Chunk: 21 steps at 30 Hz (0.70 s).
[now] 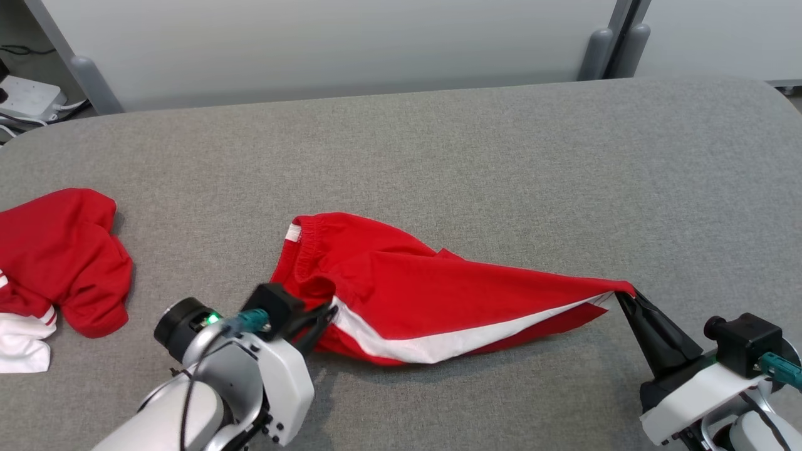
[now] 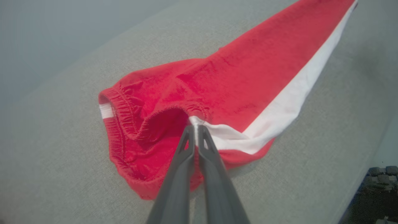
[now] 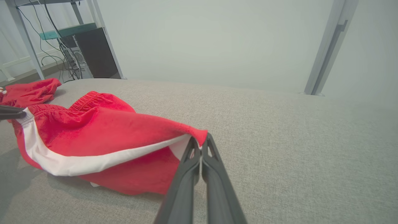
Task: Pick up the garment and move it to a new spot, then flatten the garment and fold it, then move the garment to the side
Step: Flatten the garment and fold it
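The garment [image 1: 432, 288] is a pair of red shorts with a white side stripe, stretched across the grey padded table [image 1: 476, 156] near its front. My left gripper [image 1: 330, 308] is shut on the waistband end where the white stripe starts [image 2: 196, 123]. At the opposite end my right gripper [image 1: 621, 293] is shut on the hem corner of the leg [image 3: 199, 141], lifted a little off the table. Between the two grips the garment [image 2: 242, 77] sags, its elastic waistband [image 3: 90, 98] resting on the cloth surface.
A second red and white garment [image 1: 56, 263] lies crumpled at the table's left edge. Behind the table stand a pale wall panel, metal posts [image 1: 595, 53], and a power strip [image 1: 28, 97] at far left. A desk frame with cables [image 3: 65, 46] stands beyond.
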### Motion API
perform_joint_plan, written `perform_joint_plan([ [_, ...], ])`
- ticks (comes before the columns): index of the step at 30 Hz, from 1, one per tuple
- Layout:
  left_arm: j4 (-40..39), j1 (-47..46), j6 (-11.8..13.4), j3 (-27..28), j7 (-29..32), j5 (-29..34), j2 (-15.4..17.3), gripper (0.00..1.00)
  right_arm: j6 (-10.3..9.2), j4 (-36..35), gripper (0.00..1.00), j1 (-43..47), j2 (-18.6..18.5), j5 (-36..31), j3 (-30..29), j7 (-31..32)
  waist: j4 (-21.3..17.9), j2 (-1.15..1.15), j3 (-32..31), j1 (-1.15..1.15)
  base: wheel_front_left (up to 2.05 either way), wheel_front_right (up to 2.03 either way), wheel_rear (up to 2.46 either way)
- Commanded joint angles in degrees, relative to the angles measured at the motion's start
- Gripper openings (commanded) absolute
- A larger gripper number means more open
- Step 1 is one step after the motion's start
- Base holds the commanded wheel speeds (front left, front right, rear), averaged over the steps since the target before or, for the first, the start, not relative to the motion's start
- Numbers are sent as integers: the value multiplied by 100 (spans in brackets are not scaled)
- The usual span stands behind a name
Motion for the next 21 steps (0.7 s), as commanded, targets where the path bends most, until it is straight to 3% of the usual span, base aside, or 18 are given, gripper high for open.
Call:
perform_joint_plan([
  [1, -207, -138, 83, 445, -207, -185, 166, 0, -1, -164, 0, -143, -157, 24, 31, -77, 19, 0, -56, 0, 0, 0, 0],
  [4, -428, 26, 97, 1026, -697, -800, 151, 0, -1, -242, 0, -240, -221, 42, -49, -77, 35, 0, -139, 0, 0, 0, 0],
  [7, -745, 86, -62, 1611, -1060, -1426, 233, 0, -1, -298, 0, -506, -352, 123, -133, -77, 34, 0, -230, 0, 0, 0, 0],
  [13, -1225, -203, -131, 2565, -1364, -2166, 423, 0, -1, -312, 0, -1387, -813, 535, 83, -77, 55, 0, -548, 0, 0, 0, 0],
  [17, -1484, -482, -167, 2902, -1482, -2334, 472, 0, -1, -412, 0, -1967, -1241, 995, 165, -77, 73, 0, -766, 0, 0, 0, 0],
  [21, -2062, -654, -310, 3097, -1584, -2625, 377, 0, -1, -714, 0, -2226, -1741, 1363, -151, -67, 94, 0, -890, 0, 0, 0, 0],
])
